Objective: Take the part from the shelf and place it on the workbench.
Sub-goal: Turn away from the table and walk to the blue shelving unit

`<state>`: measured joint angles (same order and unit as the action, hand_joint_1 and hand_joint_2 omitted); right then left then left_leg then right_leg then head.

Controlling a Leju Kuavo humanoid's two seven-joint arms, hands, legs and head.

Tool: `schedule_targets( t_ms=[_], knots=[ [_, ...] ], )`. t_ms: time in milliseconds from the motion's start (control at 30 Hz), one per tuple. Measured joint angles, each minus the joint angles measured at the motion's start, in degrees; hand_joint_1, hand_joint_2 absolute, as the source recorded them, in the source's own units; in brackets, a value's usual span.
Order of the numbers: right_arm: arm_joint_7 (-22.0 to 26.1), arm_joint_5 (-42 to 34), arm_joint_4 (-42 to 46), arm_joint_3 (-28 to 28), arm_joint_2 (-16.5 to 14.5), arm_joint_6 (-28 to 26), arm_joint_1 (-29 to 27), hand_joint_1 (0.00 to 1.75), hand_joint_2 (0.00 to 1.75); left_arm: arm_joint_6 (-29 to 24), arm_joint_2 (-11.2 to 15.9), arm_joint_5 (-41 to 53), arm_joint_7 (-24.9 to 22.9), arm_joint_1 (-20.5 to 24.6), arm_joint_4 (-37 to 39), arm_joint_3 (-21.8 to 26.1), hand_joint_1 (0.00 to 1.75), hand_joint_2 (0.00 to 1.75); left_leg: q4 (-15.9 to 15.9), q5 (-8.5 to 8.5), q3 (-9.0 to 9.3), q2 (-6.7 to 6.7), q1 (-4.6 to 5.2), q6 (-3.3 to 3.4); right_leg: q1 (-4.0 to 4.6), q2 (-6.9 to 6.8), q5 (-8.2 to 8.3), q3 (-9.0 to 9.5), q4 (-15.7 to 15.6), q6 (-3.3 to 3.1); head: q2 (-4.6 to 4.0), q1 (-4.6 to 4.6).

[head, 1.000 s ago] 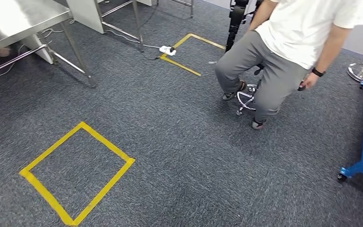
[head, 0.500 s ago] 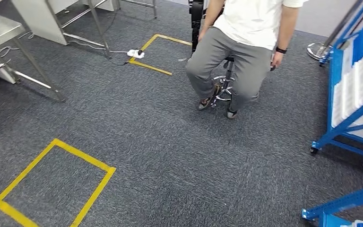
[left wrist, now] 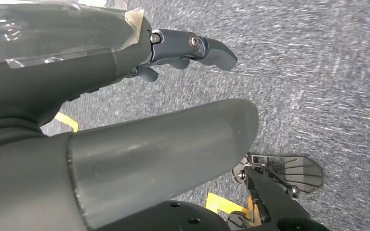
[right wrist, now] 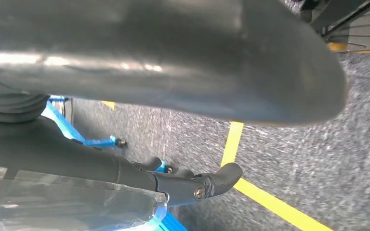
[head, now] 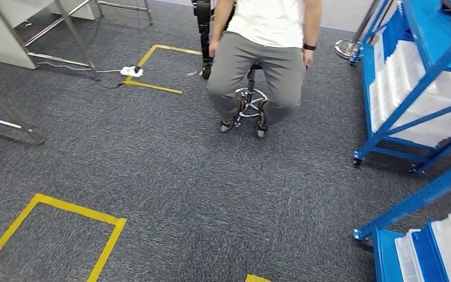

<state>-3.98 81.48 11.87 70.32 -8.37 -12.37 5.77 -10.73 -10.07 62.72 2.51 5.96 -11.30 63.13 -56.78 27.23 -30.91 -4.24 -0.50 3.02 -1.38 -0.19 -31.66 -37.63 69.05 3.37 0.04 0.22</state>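
Observation:
A blue shelf rack (head: pixel 412 88) stands at the right, loaded with white plastic bins (head: pixel 443 97). A second blue rack (head: pixel 426 247) with more white bins sits at the lower right corner. I cannot make out a single part in the bins. Steel table legs (head: pixel 12 117) of a workbench stand at the far left. My left hand (left wrist: pixel 77 82) hangs over the carpet, its thumb and fingers (left wrist: pixel 197 48) apart, holding nothing. My right hand (right wrist: pixel 101 163) also hangs empty, fingers (right wrist: pixel 207 185) extended, with a blue rack foot (right wrist: pixel 96 142) behind it.
A person (head: pixel 264 53) in a white shirt and grey trousers sits on a stool (head: pixel 249 94) ahead, between the tables and the racks. Yellow tape squares (head: pixel 59 226) mark the grey carpet. A white power strip (head: pixel 131 71) and cable lie near another tape square (head: pixel 152 67).
The whole view has swung to the right: the tables have slid off to the left and the blue racks have come in at the right. The person has turned on the stool.

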Motion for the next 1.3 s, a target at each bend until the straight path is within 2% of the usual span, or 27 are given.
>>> schedule_targets(
  t_ms=[67,100,133,200,233,300,367,400,433,467,500,567,633,700,767,800,867,933,967,1000,1033,1100,1133,1167,1200,1233,1300],
  knots=[
    [-0.02,0.01,0.0,-0.05,-0.04,0.01,0.09,0.0,0.0,-0.01,0.07,0.04,0.01,0.05,-0.02,-0.01,0.0,0.0,-0.11,0.19,0.27,-1.26,0.2,-0.51,0.03,-2.89,2.67,4.98,-8.52,0.39,0.0,0.06],
    [-0.02,0.02,0.0,-0.08,-0.09,0.01,0.19,0.0,0.0,-0.01,0.11,0.05,0.01,0.06,-0.03,-0.01,0.0,0.0,-0.16,0.34,0.46,-1.84,0.33,-0.91,0.19,-4.0,3.59,6.42,-11.25,0.12,0.0,0.01],
    [-0.03,0.02,0.0,-0.1,-0.13,0.01,0.24,0.0,0.0,-0.01,0.16,0.05,0.02,0.07,-0.04,-0.01,0.0,0.0,-0.23,0.45,0.66,-2.36,0.46,-1.28,0.43,-4.56,4.03,6.73,-12.09,-0.38,0.0,-0.06],
    [-0.06,0.01,0.0,-0.12,-0.13,0.02,0.21,0.0,0.0,0.0,0.17,0.05,0.02,0.18,-0.04,0.0,0.0,0.0,-0.35,0.61,0.96,-3.41,0.37,-1.94,0.54,-3.33,4.49,6.47,-11.93,-1.33,0.0,-0.24],
    [-0.08,0.01,0.0,-0.12,-0.13,0.02,0.18,0.0,0.0,0.0,0.17,0.05,0.02,0.27,-0.04,0.01,0.0,0.0,-0.67,0.95,0.96,-3.0,0.16,-2.28,0.34,-2.67,4.67,6.51,-11.91,-1.67,0.0,-0.36],
    [-0.12,0.01,0.0,-0.13,-0.16,0.02,0.21,0.0,0.0,0.0,0.19,0.1,0.04,0.33,-0.04,0.0,0.0,0.0,-3.56,3.27,-0.18,-0.01,-0.31,-2.8,-0.04,-1.34,5.08,6.6,-11.95,-2.63,0.0,-0.64],
    [-0.13,-0.01,0.0,-0.14,-0.19,0.02,0.29,0.0,0.0,-0.01,0.23,0.15,0.06,0.16,-0.04,-0.01,0.0,0.0,-10.17,6.99,-3.24,3.27,-0.53,-2.89,0.28,0.06,5.42,6.11,-11.91,-3.47,0.0,-0.87],
    [-0.13,-0.03,0.0,-0.14,-0.19,0.02,0.29,0.0,0.0,-0.03,0.25,0.16,0.05,0.03,-0.04,0.0,0.0,0.0,-13.43,8.28,-4.9,3.94,-0.53,-2.86,0.55,0.9,5.54,5.87,-11.87,-3.71,0.0,-0.91],
    [-0.13,-0.06,0.0,-0.14,-0.2,0.02,0.24,0.0,0.0,-0.04,0.27,0.16,0.05,-0.07,-0.04,0.01,0.0,0.0,-15.06,8.44,-5.83,4.17,-0.53,-2.77,0.79,1.73,5.64,5.66,-11.8,-3.86,0.0,-0.91],
    [-0.13,-0.09,0.0,-0.14,-0.2,0.02,0.15,0.0,0.0,-0.03,0.3,0.19,0.04,-0.13,-0.04,0.01,0.0,0.0,-14.7,7.49,-5.8,4.33,-0.53,-2.61,0.98,2.61,5.72,5.5,-11.67,-3.95,0.0,-0.91],
    [-0.13,-0.1,0.0,-0.14,-0.2,0.02,0.08,0.0,0.0,0.01,0.31,0.21,0.05,-0.14,-0.04,0.01,0.0,0.0,-12.11,5.61,-4.6,4.62,-0.53,-2.39,1.09,3.42,5.76,5.39,-11.51,-3.98,0.0,-0.91],
    [-0.13,-0.09,0.0,-0.15,-0.25,0.01,0.07,0.0,0.0,0.19,0.38,0.26,0.1,-0.09,-0.04,0.01,0.0,0.0,-5.21,2.57,-1.19,6.35,-0.39,-1.97,1.24,4.83,5.89,5.2,-11.18,-3.81,0.0,-0.89],
    [-0.01,-0.36,0.0,-0.16,-0.33,-0.07,0.16,0.0,0.0,0.27,0.49,0.42,0.09,0.03,-0.03,-0.01,0.0,0.0,-2.0,1.84,0.27,7.47,0.05,-1.58,1.33,5.79,6.14,4.85,-11.09,-3.34,0.0,-0.89],
    [0.32,-1.12,0.0,-0.13,-0.42,-0.22,0.13,0.0,0.0,0.22,0.58,0.78,-0.16,0.15,-0.02,-0.01,0.0,0.0,-1.64,1.48,0.21,6.73,0.46,-0.94,1.39,6.65,6.53,4.29,-11.34,-2.64,0.0,-0.89],
    [0.56,-1.98,0.0,-0.01,-0.42,-0.47,0.07,0.0,0.0,0.31,0.55,1.25,-0.36,0.25,-0.02,-0.03,0.0,0.0,-0.56,0.59,0.39,5.51,0.41,-0.08,1.52,5.87,6.14,3.38,-10.47,-2.25,0.0,-0.8],
    [0.54,-2.34,0.0,0.08,-0.42,-0.64,0.11,0.0,0.0,0.47,0.51,1.46,-0.37,0.26,-0.02,-0.05,0.0,0.0,0.06,0.12,0.46,4.75,0.32,0.31,1.58,4.68,5.04,2.25,-8.66,-2.28,0.0,-0.63],
    [0.27,-2.82,0.0,0.27,-0.43,-1.02,0.22,0.0,0.0,0.85,0.42,1.81,-0.29,0.15,-0.02,-0.12,0.0,0.0,0.57,-0.31,0.31,3.22,0.35,0.69,1.35,2.01,1.46,-1.07,-1.87,-2.51,0.0,-0.35],
    [-0.11,-3.09,0.0,0.5,-0.44,-1.24,0.09,0.0,0.0,1.07,0.38,1.98,-0.23,0.02,-0.02,-0.17,0.0,0.0,0.55,-0.37,0.08,1.51,0.41,0.67,0.88,1.08,-0.87,-3.53,4.01,-1.96,0.0,-0.25],
    [-0.25,-3.15,0.0,0.6,-0.44,-1.28,-0.04,0.0,0.0,1.13,0.37,1.99,-0.23,0.01,-0.02,-0.2,0.0,0.0,0.54,-0.36,0.03,0.74,0.4,0.58,0.57,0.81,-0.8,-3.25,4.19,-1.36,0.0,-0.25],
    [-0.35,-3.18,0.0,0.67,-0.44,-1.31,-0.16,0.0,0.0,1.19,0.37,1.99,-0.23,0.02,-0.02,-0.22,0.0,0.0,0.51,-0.32,0.03,0.02,0.35,0.43,0.19,0.41,0.08,-1.73,1.93,-0.64,0.0,-0.22],
    [-0.4,-3.19,0.0,0.72,-0.43,-1.34,-0.21,0.0,0.0,1.22,0.37,1.99,-0.23,0.05,-0.02,-0.23,0.0,0.0,0.41,-0.23,0.12,-0.67,0.33,0.18,-0.2,-0.64,1.38,0.74,-2.12,0.1,0.0,-0.2],
    [-0.43,-3.18,-0.01,0.78,-0.48,-1.39,-0.02,0.0,0.0,1.26,0.44,1.99,-0.24,0.06,-0.01,-0.25,0.0,0.0,0.04,0.22,0.36,-1.9,0.56,-0.64,-0.41,-4.02,3.56,4.99,-9.43,0.61,0.0,-0.04],
    [-0.43,-3.17,-0.02,0.8,-0.51,-1.43,0.09,0.0,0.0,1.27,0.47,1.99,-0.24,0.07,-0.01,-0.25,0.0,0.0,-0.14,0.49,0.58,-2.52,0.71,-1.1,-0.28,-5.13,4.09,5.94,-11.22,0.31,0.0,-0.15],
    [-0.43,-3.14,-0.02,0.81,-0.53,-1.46,0.16,0.0,0.0,1.27,0.49,1.99,-0.24,0.12,0.0,-0.25,0.0,0.0,-0.22,0.74,0.8,-3.14,0.78,-1.49,-0.02,-5.37,4.27,6.06,-11.67,-0.21,0.0,-0.22],
    [-0.43,-3.08,-0.02,0.84,-0.5,-1.49,0.17,0.0,0.0,1.26,0.45,1.99,-0.24,0.21,0.01,-0.25,0.0,0.0,-0.21,0.93,1.08,-3.82,0.69,-1.85,0.2,-4.57,4.4,5.97,-11.69,-0.73,0.0,-0.4],
    [-0.43,-3.03,-0.02,0.86,-0.48,-1.5,0.14,0.0,0.0,1.25,0.4,1.99,-0.24,0.35,0.0,-0.26,0.0,0.0,-0.35,1.18,1.25,-4.01,0.41,-2.24,-0.09,-3.73,4.49,5.98,-11.74,-1.27,0.0,-0.56],
    [-0.41,-2.93,-0.02,0.89,-0.44,-1.54,0.14,0.0,0.0,1.19,0.32,1.99,-0.24,0.53,0.01,-0.26,0.0,0.0,-2.74,3.28,0.53,-1.34,-0.18,-2.93,-0.47,-2.22,4.82,6.23,-11.87,-2.27,0.0,-0.75]
  ],
)
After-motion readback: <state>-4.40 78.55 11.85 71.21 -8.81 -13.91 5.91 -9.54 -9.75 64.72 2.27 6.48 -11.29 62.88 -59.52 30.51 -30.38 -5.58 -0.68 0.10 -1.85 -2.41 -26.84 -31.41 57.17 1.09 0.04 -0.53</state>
